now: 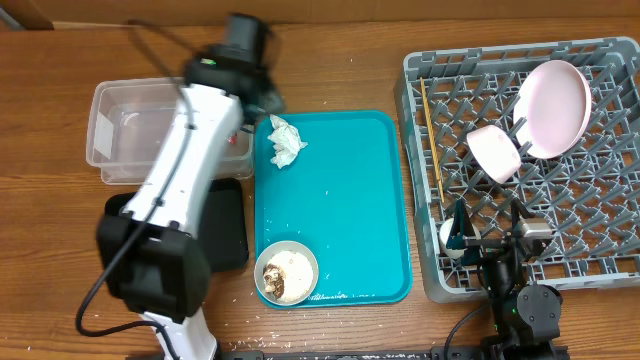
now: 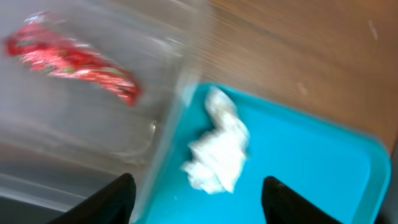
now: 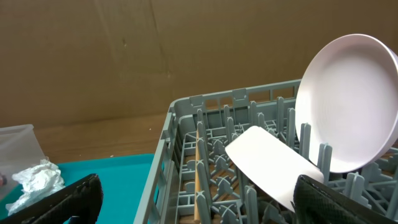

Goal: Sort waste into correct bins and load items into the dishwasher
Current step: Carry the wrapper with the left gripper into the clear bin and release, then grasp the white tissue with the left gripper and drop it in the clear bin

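Note:
My left gripper (image 1: 268, 100) (image 2: 199, 208) is open and empty, hovering over the edge between the clear tub (image 1: 120, 135) and the teal tray (image 1: 350, 210). The red wrapper (image 2: 71, 59) lies inside the tub. The white tissue (image 1: 285, 142) (image 2: 217, 146) lies on the teal tray's top-left corner, just ahead of the jaws. A whitish bowl (image 1: 286, 272) holding food crumbs sits at the tray's front left. The grey rack (image 1: 610, 265) holds the plate (image 1: 552, 108) (image 3: 348, 99), pink bowl (image 1: 494, 152) (image 3: 267, 165), chopsticks (image 1: 430, 140) (image 3: 198, 180) and white cup (image 1: 450, 238). My right gripper (image 1: 487, 235) (image 3: 199, 205) is open and empty over the rack's front.
The black tray (image 1: 228, 225) lies left of the teal tray, partly under my left arm. Bare wooden table runs along the back edge and between the teal tray and the rack.

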Tool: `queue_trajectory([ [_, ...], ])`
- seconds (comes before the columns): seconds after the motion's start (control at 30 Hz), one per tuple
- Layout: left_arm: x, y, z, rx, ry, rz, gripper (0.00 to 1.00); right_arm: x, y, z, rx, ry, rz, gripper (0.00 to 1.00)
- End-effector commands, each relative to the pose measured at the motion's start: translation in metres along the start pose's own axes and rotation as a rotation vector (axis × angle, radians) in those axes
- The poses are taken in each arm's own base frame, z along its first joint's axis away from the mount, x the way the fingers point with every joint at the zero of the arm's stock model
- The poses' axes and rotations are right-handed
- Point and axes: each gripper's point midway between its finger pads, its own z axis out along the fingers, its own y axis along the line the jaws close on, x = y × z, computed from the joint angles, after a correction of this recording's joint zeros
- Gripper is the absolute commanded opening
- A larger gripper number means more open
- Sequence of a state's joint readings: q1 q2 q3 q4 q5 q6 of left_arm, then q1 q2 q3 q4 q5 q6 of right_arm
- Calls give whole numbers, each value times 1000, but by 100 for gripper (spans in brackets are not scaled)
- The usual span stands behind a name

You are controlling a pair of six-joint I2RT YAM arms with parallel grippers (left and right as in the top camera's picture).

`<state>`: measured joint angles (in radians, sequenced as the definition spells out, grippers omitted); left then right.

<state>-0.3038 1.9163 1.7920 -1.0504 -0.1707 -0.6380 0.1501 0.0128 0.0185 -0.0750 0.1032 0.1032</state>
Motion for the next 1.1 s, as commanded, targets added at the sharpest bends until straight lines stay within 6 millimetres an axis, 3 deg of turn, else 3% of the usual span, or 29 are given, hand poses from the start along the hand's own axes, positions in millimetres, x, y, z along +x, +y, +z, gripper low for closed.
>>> queue_trajectory([
  [0.0, 16, -22, -1, -107, -69, 315, 73, 1, -1, 0, 1, -6, -4, 100],
  [0.17, 49, -36, 53, -186, 8, 395, 78, 1, -1, 0, 1, -6, -4, 100],
  [0.33, 64, -29, 105, -228, 80, 371, 77, 1, -1, 0, 1, -6, -4, 100],
  [0.43, 67, -30, 121, -233, 87, 382, 74, 1, -1, 0, 1, -6, -4, 100],
  [0.53, 68, -31, 125, -229, 86, 383, 56, 1, -1, 0, 1, -6, -4, 100],
  [0.57, 68, -31, 124, -230, 86, 384, 41, 1, -1, 0, 1, -6, -4, 100],
  [0.6, 68, -31, 124, -232, 90, 384, 19, 1, -1, 0, 1, -6, -4, 100],
  [0.63, 69, -30, 122, -233, 101, 386, 4, 1, -1, 0, 1, -6, -4, 100],
  [0.73, 76, -37, 109, -184, 160, 382, 4, 1, -1, 0, 1, -6, -4, 100],
  [0.8, 73, -44, 87, -140, 180, 373, 4, 1, -1, 0, 1, -6, -4, 100],
  [0.87, 63, -50, 60, -96, 164, 361, 4, 1, -1, 0, 1, -5, -5, 100],
  [0.9, 50, -50, 34, -78, 121, 342, 4, 1, -1, 0, 1, -6, -4, 100],
  [0.97, 32, -42, 2, -74, 55, 289, 4, 1, -1, 0, 1, -6, -4, 100],
  [1.07, 7, -11, -34, -101, -21, 122, 4, 1, -1, 0, 1, -6, -4, 100],
])
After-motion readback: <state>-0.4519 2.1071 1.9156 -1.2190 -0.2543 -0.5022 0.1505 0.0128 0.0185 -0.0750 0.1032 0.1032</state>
